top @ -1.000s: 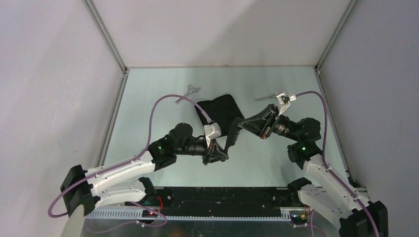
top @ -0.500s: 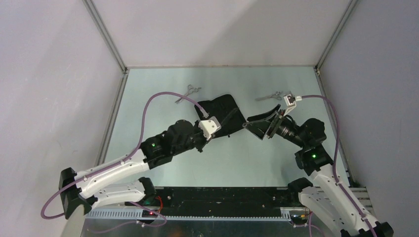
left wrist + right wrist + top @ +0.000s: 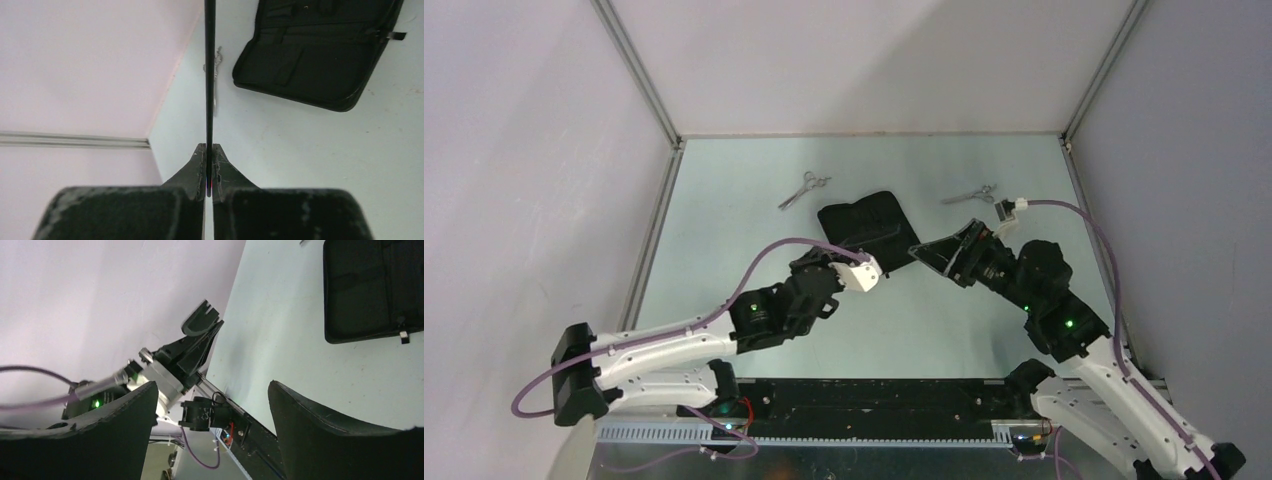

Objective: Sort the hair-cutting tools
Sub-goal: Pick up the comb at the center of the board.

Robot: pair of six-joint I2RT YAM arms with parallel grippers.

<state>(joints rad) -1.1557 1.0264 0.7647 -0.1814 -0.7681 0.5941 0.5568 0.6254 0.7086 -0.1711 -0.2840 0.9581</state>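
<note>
- The left gripper [image 3: 209, 150] is pressed together on one black comb [image 3: 209, 75], seen edge-on, beside the case.
- The right gripper [image 3: 211, 385] has its fingers wide apart, with nothing between them.
- One open case [image 3: 864, 222] lies on the table [image 3: 724, 200] between two separate pairs: left scissors [image 3: 804, 188] and right scissors [image 3: 972, 194].

No legible txt/labels in any view.
</note>
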